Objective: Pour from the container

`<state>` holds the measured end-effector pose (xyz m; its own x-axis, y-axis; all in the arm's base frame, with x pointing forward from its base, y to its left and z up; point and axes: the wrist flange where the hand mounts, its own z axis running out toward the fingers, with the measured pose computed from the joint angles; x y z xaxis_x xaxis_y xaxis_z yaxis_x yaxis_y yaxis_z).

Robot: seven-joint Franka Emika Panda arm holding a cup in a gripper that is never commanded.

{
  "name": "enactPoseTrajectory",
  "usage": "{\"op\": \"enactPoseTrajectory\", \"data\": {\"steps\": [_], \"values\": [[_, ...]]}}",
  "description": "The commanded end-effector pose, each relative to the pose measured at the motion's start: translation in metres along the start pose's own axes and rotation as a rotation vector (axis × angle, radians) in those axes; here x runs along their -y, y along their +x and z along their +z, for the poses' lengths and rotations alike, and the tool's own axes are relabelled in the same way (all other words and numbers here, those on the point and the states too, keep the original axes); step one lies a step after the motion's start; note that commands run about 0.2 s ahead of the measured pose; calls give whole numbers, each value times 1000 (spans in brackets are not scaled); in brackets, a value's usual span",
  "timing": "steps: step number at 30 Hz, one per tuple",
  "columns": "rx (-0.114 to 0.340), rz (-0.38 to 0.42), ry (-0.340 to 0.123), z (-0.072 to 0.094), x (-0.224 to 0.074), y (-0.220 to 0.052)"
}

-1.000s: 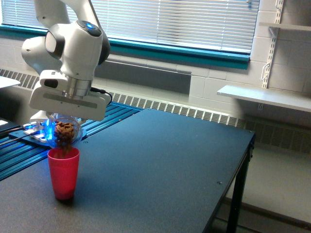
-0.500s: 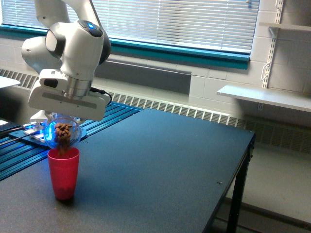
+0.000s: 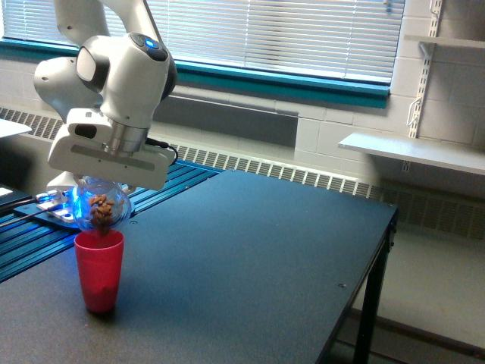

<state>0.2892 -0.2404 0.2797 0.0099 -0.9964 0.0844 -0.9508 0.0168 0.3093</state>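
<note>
The small clear rounded jar of brown pieces [image 3: 100, 210] is held tipped directly above the red plastic cup [image 3: 98, 271], clamped in the white gripper [image 3: 104, 180] (fingers hidden). Pieces could be scattered toward 3 o'clock on the dark table [image 3: 250, 265] if the mouth were carried past the rim.

Bare dark table [image 3: 265, 250] toward the exterior view's right; only 1 red cup [image 3: 99, 271] near its left

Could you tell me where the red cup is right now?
The red cup stands on the dark table at the exterior view's lower left, directly beneath the container.
</note>
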Motion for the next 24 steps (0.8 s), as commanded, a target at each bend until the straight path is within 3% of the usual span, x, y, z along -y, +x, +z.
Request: {"op": "enactPoseTrajectory", "data": {"steps": [1,24], "values": [[-6,-26,-6,-4,4,-1],[12,-60,-68,3,-5,-14]]}}
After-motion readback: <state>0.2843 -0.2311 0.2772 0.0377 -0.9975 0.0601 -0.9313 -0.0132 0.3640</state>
